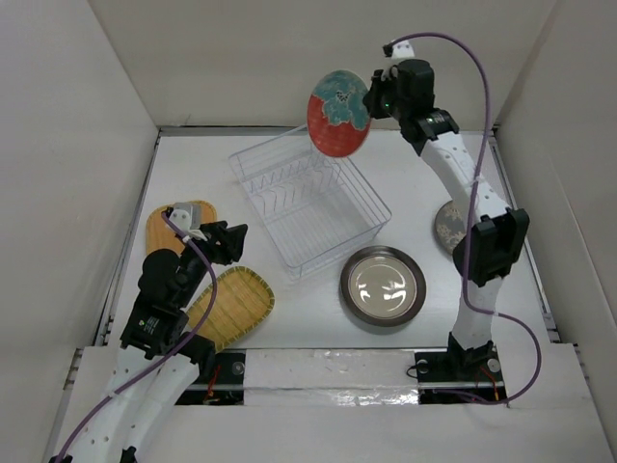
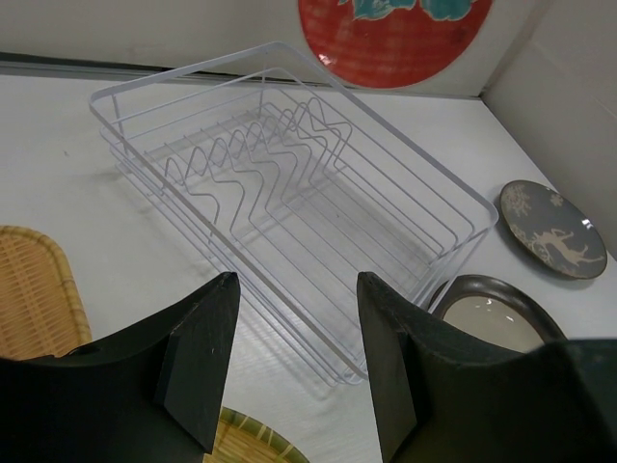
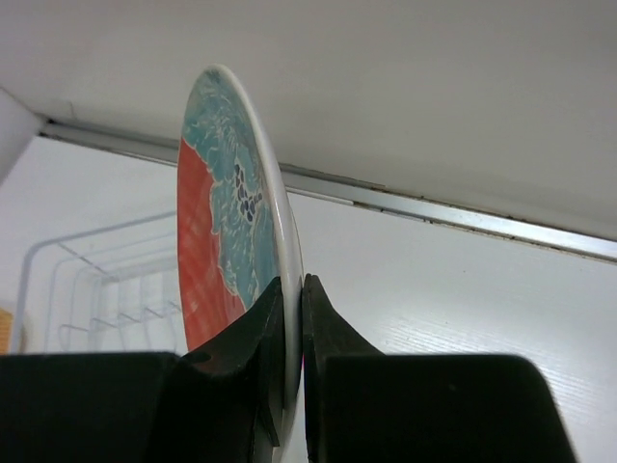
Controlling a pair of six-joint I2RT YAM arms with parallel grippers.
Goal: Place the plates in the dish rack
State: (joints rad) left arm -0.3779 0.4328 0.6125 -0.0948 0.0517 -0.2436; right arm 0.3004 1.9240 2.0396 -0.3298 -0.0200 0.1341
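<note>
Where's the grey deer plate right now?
The deer plate lies on the table's right side in the top view, partly hidden behind the right arm, beyond the shiny metallic plate, right of the dish rack.

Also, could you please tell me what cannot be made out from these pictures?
- Orange woven plate: top view, partly covered by the left arm and its cable.
- Deer plate: top view, its right side is hidden by the right arm; the motif is too small there.
- Red-and-teal plate: left wrist view, upper part cut off by the top edge; right wrist view, lower rim hidden by the right gripper holding it.
</note>
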